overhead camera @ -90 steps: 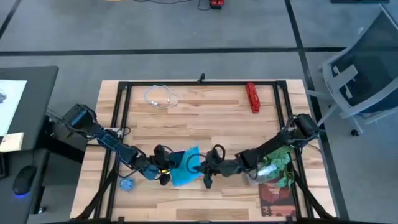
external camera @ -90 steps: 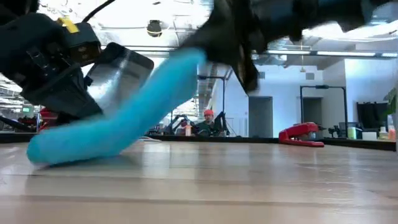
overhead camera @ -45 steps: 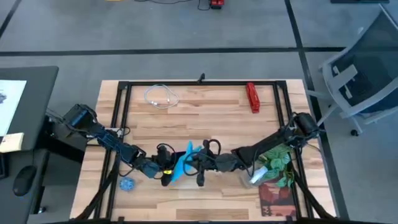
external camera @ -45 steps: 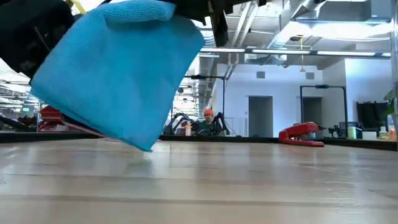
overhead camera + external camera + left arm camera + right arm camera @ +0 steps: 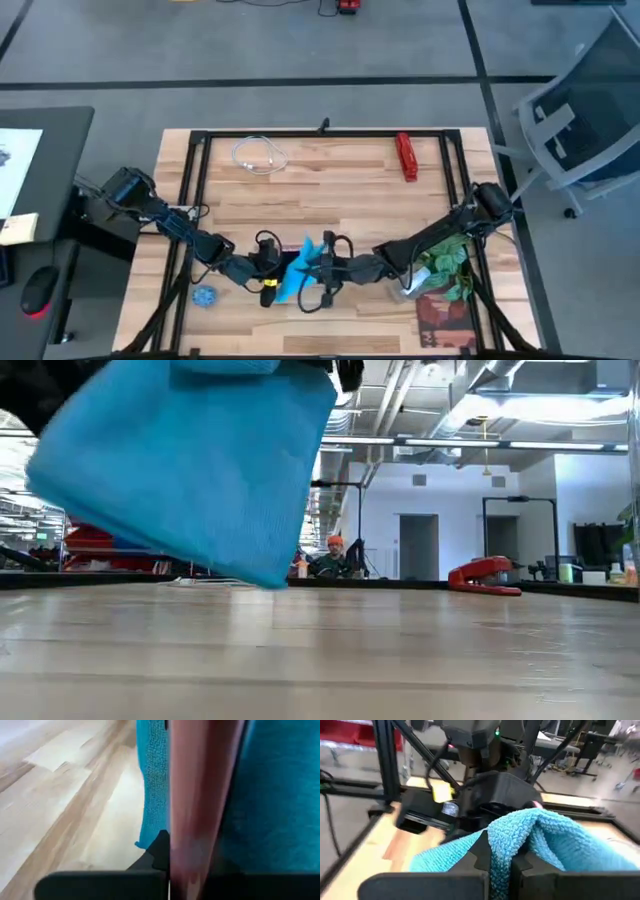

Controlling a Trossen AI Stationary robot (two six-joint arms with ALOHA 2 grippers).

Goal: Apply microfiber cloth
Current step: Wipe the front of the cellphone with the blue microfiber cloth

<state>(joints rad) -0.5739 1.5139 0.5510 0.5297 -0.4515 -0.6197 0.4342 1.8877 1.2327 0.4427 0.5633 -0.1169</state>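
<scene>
- Right gripper [image 5: 318,268], lower middle of high view, pinches the cloth [image 5: 303,271] clear of the table [image 5: 330,180], prob for draping.
- Left gripper [image 5: 268,270] beside it; it grips a thin flat object.

The microfiber cloth [image 5: 300,274] has risen from a low slant touching the table [image 5: 330,180] to hanging clear of it in the low view. In the high view, the right gripper [image 5: 322,268] has shifted left, bunching the cloth narrower toward the left gripper [image 5: 272,272].
</scene>
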